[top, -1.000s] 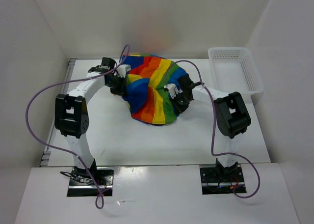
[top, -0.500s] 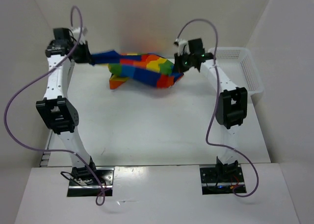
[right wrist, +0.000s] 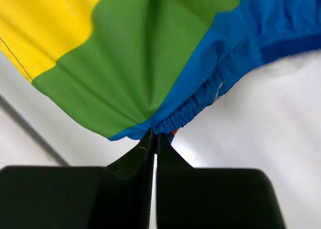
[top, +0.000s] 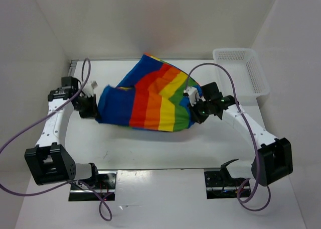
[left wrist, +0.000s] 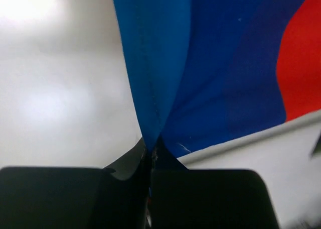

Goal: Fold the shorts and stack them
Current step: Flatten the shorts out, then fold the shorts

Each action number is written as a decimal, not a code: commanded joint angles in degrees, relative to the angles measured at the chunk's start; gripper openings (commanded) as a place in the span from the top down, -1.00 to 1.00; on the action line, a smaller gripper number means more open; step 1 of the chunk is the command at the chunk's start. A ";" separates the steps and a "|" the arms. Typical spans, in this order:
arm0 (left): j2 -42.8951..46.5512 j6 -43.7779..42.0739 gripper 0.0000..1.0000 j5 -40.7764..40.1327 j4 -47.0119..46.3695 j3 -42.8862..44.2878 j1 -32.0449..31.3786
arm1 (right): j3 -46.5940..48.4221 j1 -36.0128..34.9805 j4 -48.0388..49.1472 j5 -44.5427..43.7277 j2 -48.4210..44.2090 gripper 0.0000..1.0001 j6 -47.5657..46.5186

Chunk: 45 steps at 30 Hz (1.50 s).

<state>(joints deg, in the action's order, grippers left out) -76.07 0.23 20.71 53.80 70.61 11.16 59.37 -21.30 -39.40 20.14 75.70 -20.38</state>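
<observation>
The left gripper (top: 95, 110) and right gripper (top: 195, 112), both clamped tight, each pinch one edge of the single pair of rainbow-striped cloth shorts (top: 150, 98).

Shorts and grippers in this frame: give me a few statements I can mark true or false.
1. The left gripper is shut on a blue part of the shorts. True.
2. The right gripper is open and clear of the cloth. False: it is shut on the shorts, at the blue gathered edge beside the green stripe.
3. The shorts lie inside the basket. False: they hang between the two grippers, apart from the basket at the far right of the table.
4. In the top view, the shorts are spread wide enough that red, orange, yellow, green and blue stripes all show. True.
</observation>
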 commanded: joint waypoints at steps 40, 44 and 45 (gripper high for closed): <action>-66.65 -0.23 1.00 -4.45 16.45 105.16 -18.27 | 17.44 28.32 -0.96 24.85 16.04 1.00 11.67; -68.86 -0.23 1.00 -3.66 4.85 103.59 -18.80 | 19.28 29.65 1.25 23.81 19.92 1.00 14.66; -70.51 -0.23 1.00 -3.66 2.56 103.59 -18.20 | 20.33 29.65 1.86 23.80 20.62 1.00 14.67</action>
<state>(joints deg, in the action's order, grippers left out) -144.57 0.16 17.82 65.01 173.23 -8.49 75.48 8.93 -41.71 40.58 95.96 -10.17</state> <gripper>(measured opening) 0.008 0.010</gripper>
